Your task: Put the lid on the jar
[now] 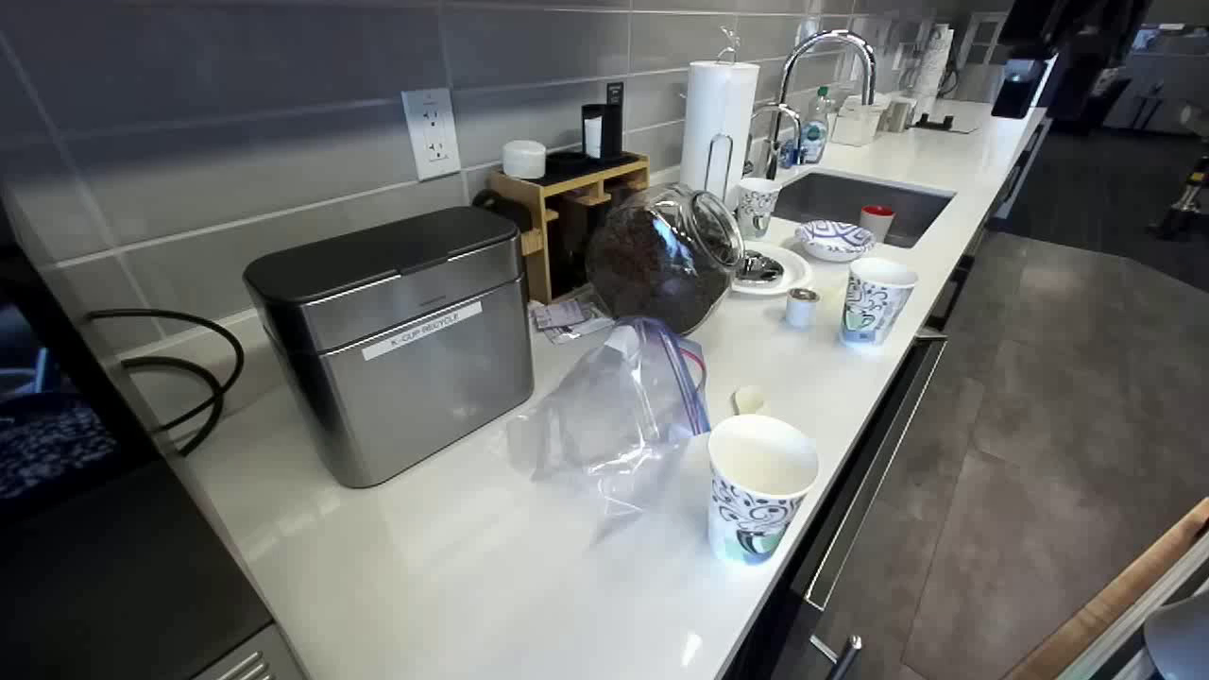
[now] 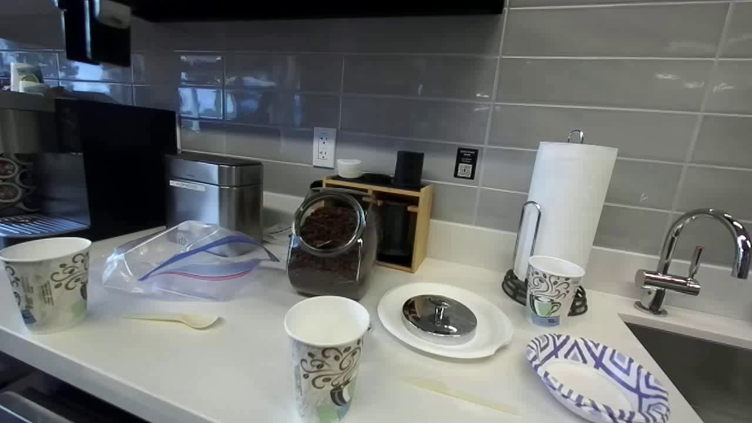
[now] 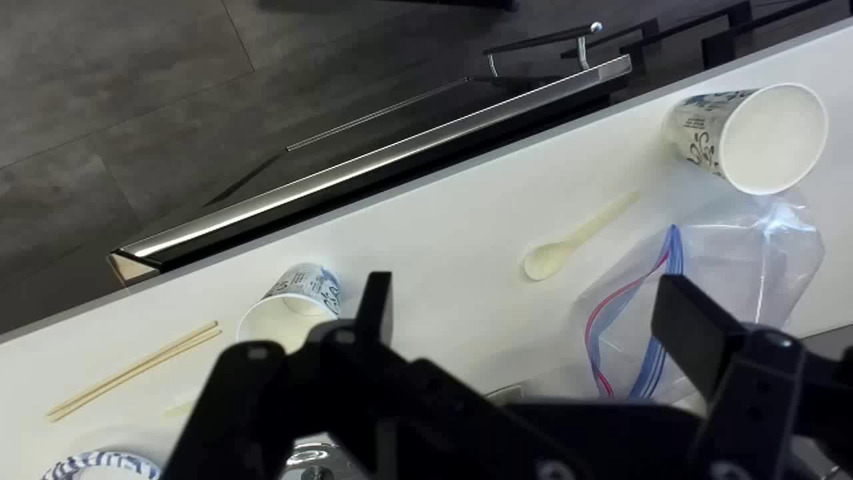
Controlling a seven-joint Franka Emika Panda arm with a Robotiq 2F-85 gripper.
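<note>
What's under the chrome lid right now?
The lid rests on a white plate, whose rim shows around it; the plate's middle is covered, so anything else beneath cannot be seen.

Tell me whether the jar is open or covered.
Open. In an exterior view, nothing covers the round mouth of the jar, and the chrome lid rests apart from it on a white plate.

The black two-fingered hand (image 3: 526, 300) is cut by the top edge in both exterior views; in the wrist view it covers part of a white, swirl-patterned paper cup (image 3: 280, 323) and of the round silver metal lid (image 3: 313, 460), itself cropped below. In an exterior view, a clear plastic zip bag (image 1: 614, 406) hides the lower edge of the dark, rounded glass jar (image 1: 656, 260). Print on the black rectangular placard (image 2: 466, 163) is too small to read.
</note>
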